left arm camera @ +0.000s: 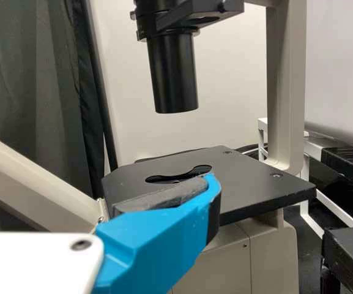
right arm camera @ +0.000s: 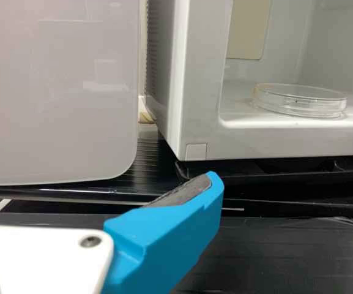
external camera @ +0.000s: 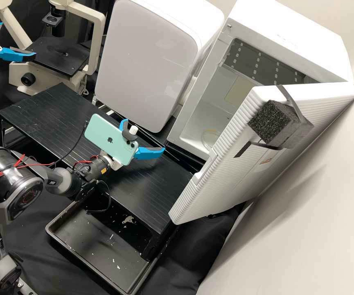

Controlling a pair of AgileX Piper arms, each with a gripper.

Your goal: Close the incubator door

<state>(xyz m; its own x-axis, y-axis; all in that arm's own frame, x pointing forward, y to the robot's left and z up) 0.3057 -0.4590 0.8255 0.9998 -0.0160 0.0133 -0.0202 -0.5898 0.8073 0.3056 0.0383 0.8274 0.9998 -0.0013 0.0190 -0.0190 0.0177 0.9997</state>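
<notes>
The white incubator (external camera: 222,53) stands at the back right, and its ribbed door (external camera: 226,172) is swung wide from the opening. A black foam block (external camera: 273,123) is strapped to the door's outer face. In the middle of the high view, my right gripper (external camera: 144,135) is open over the black platform, left of the door and apart from it. The right wrist view has my right gripper (right arm camera: 96,174) in front of the incubator's lower front corner (right arm camera: 196,150). My left gripper (external camera: 18,40), open and holding nothing, is by the microscope; the left wrist view shows my left gripper (left arm camera: 96,177) before the microscope stage (left arm camera: 249,184).
Inside the incubator lies a clear dish (right arm camera: 298,101). Left of the incubator stands another white appliance (external camera: 148,61). The ribbed black platform (external camera: 62,123) spans the bench, with a black tray (external camera: 91,250) below it. A pale phone (external camera: 107,139) is mounted on the right arm.
</notes>
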